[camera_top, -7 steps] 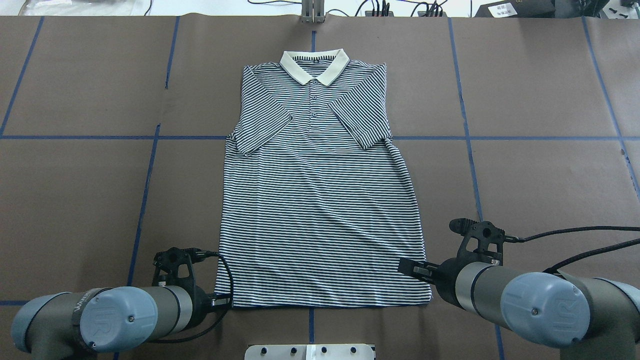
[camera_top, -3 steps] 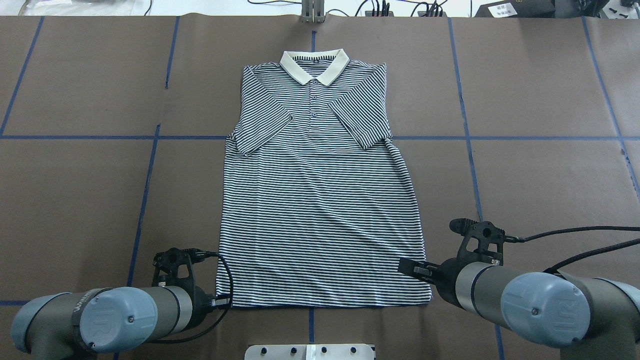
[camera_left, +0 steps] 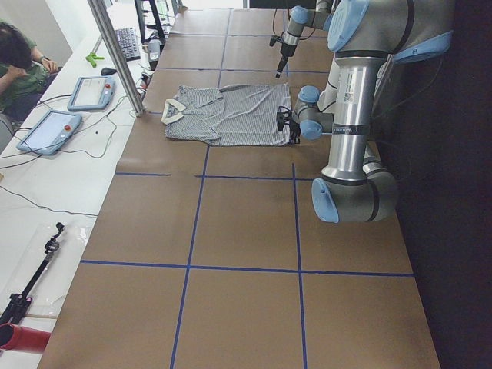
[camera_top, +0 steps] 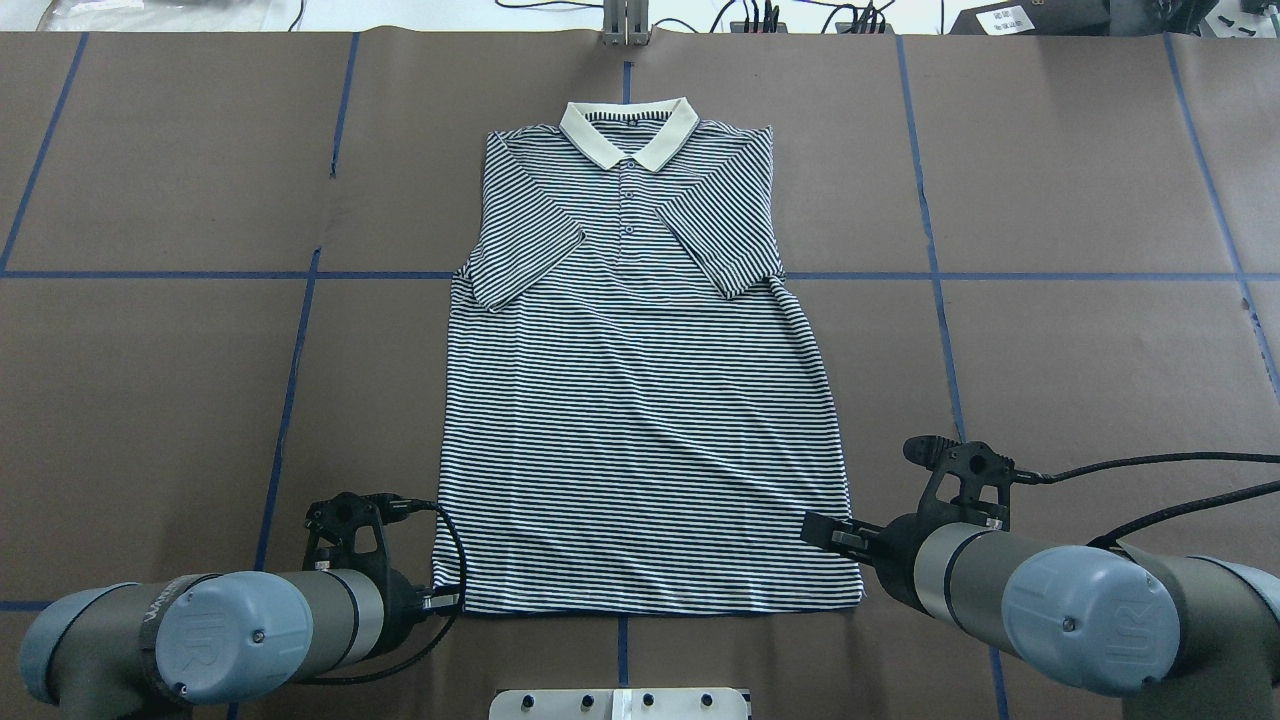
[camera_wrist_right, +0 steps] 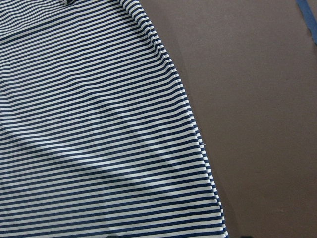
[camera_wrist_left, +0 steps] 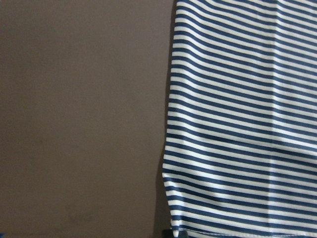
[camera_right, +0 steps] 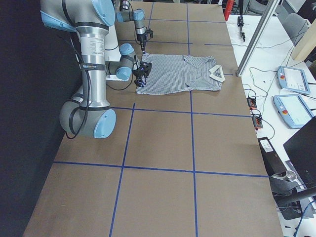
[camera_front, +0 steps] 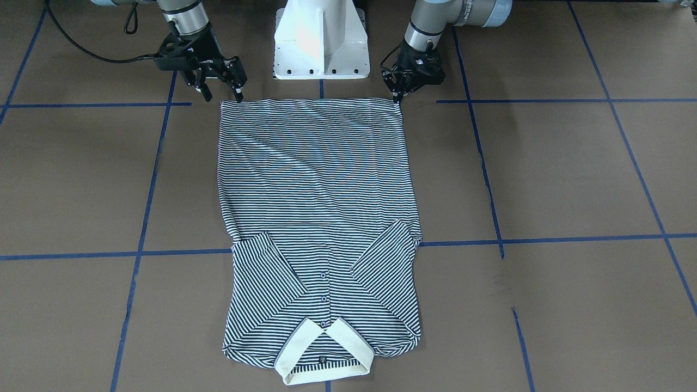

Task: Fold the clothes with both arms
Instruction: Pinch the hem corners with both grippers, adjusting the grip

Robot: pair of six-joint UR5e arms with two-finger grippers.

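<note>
The striped polo shirt point(camera_top: 640, 400) lies flat and face up on the brown table, cream collar point(camera_top: 628, 132) at the far side and both sleeves folded in over the chest. It also shows in the front view point(camera_front: 316, 179). My left gripper point(camera_top: 445, 601) point(camera_front: 394, 97) is at the hem's left corner, with fingers together on the fabric edge. The left wrist view shows that corner point(camera_wrist_left: 208, 218). My right gripper point(camera_front: 223, 95) point(camera_top: 835, 545) is open and straddles the hem's right corner, one finger over the cloth. The right wrist view shows the side seam point(camera_wrist_right: 188, 109).
The white pedestal base point(camera_front: 321, 43) stands just behind the hem, between the arms. Blue tape lines point(camera_top: 290, 380) grid the brown table cover. A metal post point(camera_top: 625, 25) stands past the collar. Teach pendants point(camera_left: 92, 92) and a seated operator point(camera_left: 15, 58) are beyond the far edge.
Both arms have hardly moved, the right one only very slightly to the right. The shirt has not moved.
</note>
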